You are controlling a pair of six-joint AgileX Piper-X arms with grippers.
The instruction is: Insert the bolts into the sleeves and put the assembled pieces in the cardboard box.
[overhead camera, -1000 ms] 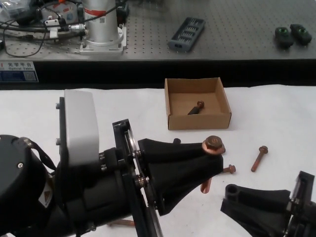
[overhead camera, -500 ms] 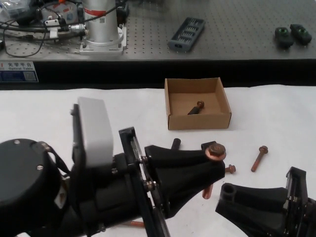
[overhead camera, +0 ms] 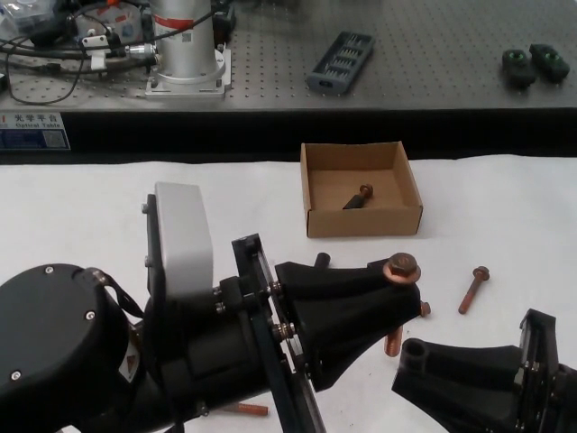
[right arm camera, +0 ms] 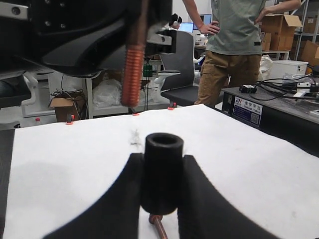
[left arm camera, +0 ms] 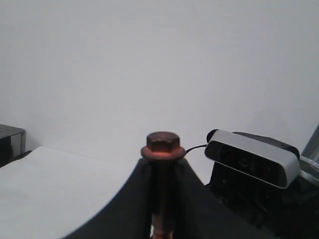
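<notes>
My left gripper (overhead camera: 398, 290) is shut on a copper bolt (overhead camera: 401, 269), held upright with its hex head (left arm camera: 162, 145) on top and the fingers (left arm camera: 192, 199) closed on the shank. My right gripper (overhead camera: 416, 359) sits just in front, shut on a black sleeve (right arm camera: 163, 172) standing with its bore up. The bolt's threaded tip (right arm camera: 132, 74) hangs above the sleeve and slightly to one side, apart from it. The cardboard box (overhead camera: 313, 185) beyond holds one assembled piece (overhead camera: 358, 197).
Loose bolts lie on the white sheet: one (overhead camera: 472, 289) right of the grippers, one (overhead camera: 422, 308) partly hidden behind them, one (overhead camera: 245, 409) under the left arm. A spare black sleeve (overhead camera: 321, 261) peeks out behind the left gripper. A grey rack (overhead camera: 341, 59) lies on the far plate.
The left arm has carried the bolt to the right, closer to the sleeve. The right gripper with the sleeve has shifted slightly left.
</notes>
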